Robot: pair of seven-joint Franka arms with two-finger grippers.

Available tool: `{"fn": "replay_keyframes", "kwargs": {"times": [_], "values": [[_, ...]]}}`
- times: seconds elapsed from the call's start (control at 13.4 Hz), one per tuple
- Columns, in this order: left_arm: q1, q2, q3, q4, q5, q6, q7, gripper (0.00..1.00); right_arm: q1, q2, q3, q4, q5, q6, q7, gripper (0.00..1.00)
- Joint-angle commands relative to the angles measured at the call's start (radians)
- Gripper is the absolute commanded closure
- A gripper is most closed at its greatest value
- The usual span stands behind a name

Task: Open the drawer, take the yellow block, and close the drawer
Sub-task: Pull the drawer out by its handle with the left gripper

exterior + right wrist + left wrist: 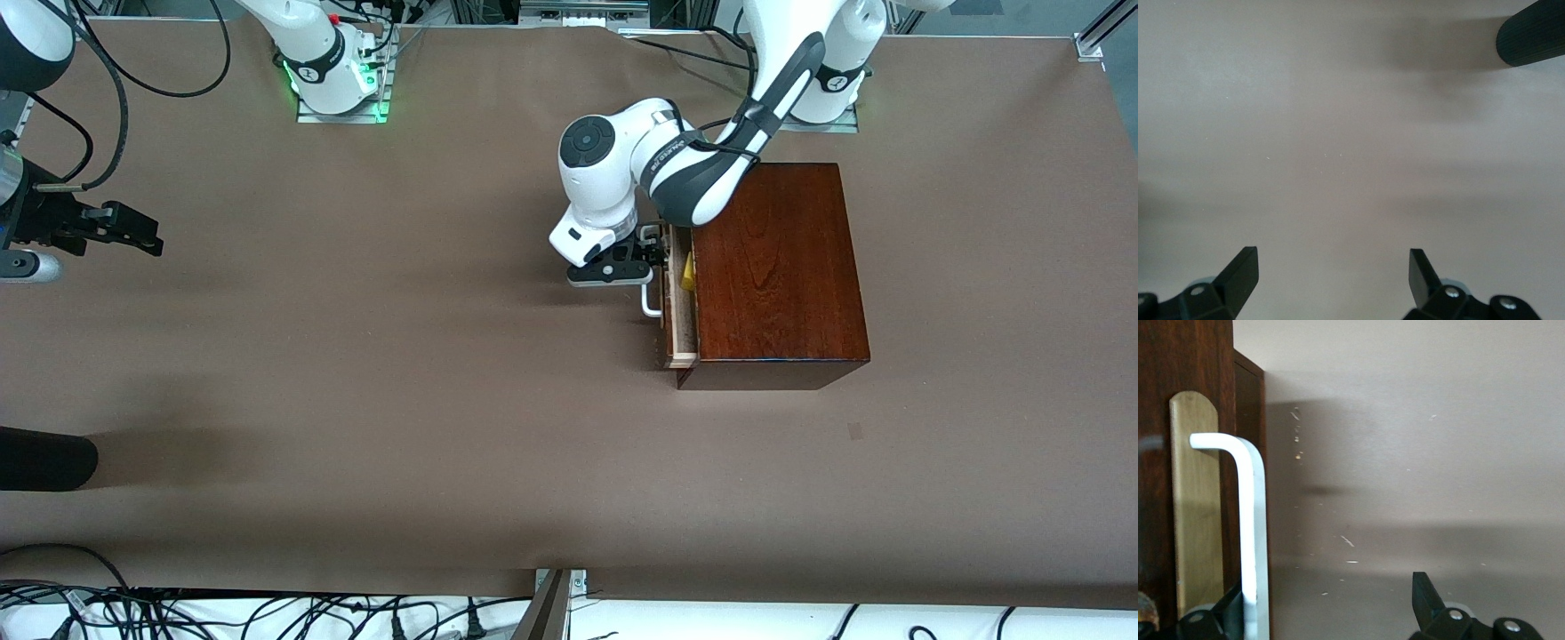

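I have the left gripper [653, 258] at the drawer [681, 307] of the mahogany box [773, 267], its fingers spread wide and straddling the white handle [651, 298]; in the left wrist view one finger sits tucked against the bar [1251, 540] and the other [1425, 593] stands well clear, so nothing is clamped. From the box's centre in the front view, the drawer front sits at nine o'clock, pulled out only a sliver. Through that gap I can see the yellow block [687, 274] lying in the pale tray, at about ten o'clock from the box's centre. I judge the opening step is still in hand: the slot looks too narrow to reach into. Next I would hook or pinch the handle and draw it straight out toward nine o'clock, keeping the pull level so the box does not slide. The right gripper [133, 233] waits with fingers released over bare table [356, 400] at the right arm's end.
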State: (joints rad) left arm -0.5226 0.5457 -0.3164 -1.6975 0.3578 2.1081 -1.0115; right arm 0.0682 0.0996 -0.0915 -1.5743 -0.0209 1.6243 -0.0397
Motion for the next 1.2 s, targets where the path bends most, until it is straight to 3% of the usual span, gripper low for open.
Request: {"fn": "replay_keyframes", "kwargs": {"times": [0.0,1.12], "values": [[-0.042,0.042,0.008,0.077,-0.055,0.010,-0.012,0.00,-0.004,0.014,0.006,0.028,0.010,-0.007,0.009,0.00],[-0.186,0.149,0.076,0.255,-0.123,0.007,-0.093,0.00,-0.004,0.015,0.006,0.037,0.009,-0.007,0.009,0.00]]}}
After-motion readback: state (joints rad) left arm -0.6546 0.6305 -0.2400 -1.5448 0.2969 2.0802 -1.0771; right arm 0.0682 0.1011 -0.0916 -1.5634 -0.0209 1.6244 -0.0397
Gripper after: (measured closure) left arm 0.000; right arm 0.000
